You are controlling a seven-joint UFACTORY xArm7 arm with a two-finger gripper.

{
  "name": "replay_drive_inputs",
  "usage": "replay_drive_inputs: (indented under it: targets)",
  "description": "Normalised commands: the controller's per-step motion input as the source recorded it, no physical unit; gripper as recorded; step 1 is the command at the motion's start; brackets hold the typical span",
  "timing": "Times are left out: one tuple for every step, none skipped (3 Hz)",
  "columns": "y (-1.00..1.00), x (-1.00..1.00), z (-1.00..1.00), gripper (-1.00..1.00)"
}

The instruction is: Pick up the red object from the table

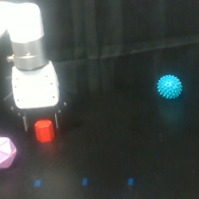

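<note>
Exterior view: claw straddles red object; pink polyhedron near.

The pincer straddles the red object on the black desk, with a pale pink polyhedron near the exterior view's left edge and a spiky cyan ball well apart toward its right.

Behind the scene hangs a dark backdrop, nearly black, with faint vertical folds (it may be a curtain, though the blur makes that hard to tell). The light is uneven. No walls, windows or floor can be made out in the darkness.
</note>
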Motion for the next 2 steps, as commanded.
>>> replay_drive_inputs:
  targets:
    - [-0.11, -0.27, -0.43, -0.95]
    - [-0.08, -0.03, -0.03, -1.0]
